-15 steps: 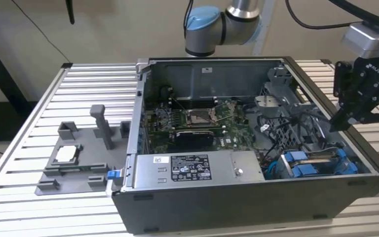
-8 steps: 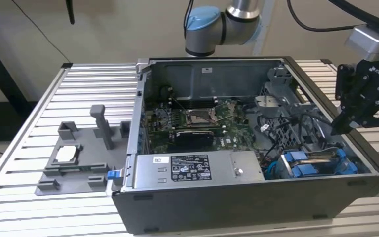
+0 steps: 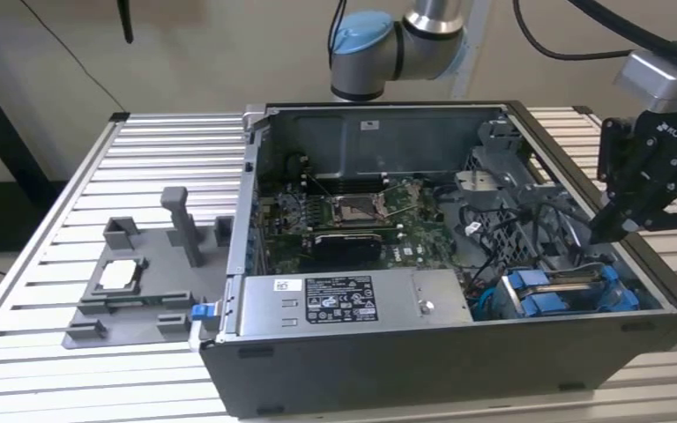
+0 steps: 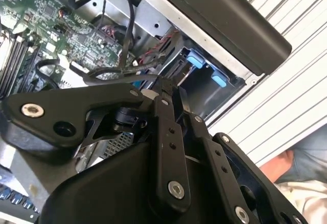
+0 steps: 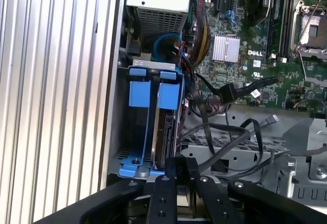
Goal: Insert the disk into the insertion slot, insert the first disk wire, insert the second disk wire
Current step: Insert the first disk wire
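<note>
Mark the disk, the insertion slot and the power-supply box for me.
disk (image 5: 164, 132): first wrist view, on its grey edge between the blue rails.
insertion slot (image 5: 114, 132): first wrist view, on its grey metal side wall.
power-supply box (image 3: 338, 300): exterior view, on its labelled face.

Plain beige wall (image 3: 221, 44) behind; slatted alu table (image 3: 68, 203), evenly lit.

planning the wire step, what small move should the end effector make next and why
Probably shift the held black cable connector toward the disk's end: the disk already sits in the insertion slot, the end effector hangs at its end, and that connector is already gripped.
</note>
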`<state>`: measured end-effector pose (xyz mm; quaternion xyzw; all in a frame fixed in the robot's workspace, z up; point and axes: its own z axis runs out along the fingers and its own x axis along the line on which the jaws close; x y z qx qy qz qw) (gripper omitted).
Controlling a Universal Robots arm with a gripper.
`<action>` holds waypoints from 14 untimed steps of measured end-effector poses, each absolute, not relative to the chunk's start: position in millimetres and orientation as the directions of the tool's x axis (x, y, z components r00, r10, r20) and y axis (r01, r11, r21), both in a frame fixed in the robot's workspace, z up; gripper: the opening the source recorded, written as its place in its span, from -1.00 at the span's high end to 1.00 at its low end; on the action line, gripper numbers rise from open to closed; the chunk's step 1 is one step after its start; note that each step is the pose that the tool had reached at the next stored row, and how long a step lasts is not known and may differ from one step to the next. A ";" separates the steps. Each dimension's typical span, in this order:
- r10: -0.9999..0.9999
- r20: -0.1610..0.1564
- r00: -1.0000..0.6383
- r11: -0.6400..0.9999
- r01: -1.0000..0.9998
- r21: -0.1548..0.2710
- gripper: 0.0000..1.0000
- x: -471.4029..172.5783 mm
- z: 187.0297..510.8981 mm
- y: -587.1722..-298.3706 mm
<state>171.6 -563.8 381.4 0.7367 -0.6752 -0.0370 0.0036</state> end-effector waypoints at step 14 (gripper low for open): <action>-0.997 -0.052 0.052 -0.057 -0.994 0.098 0.62 176.2 365.0 -563.8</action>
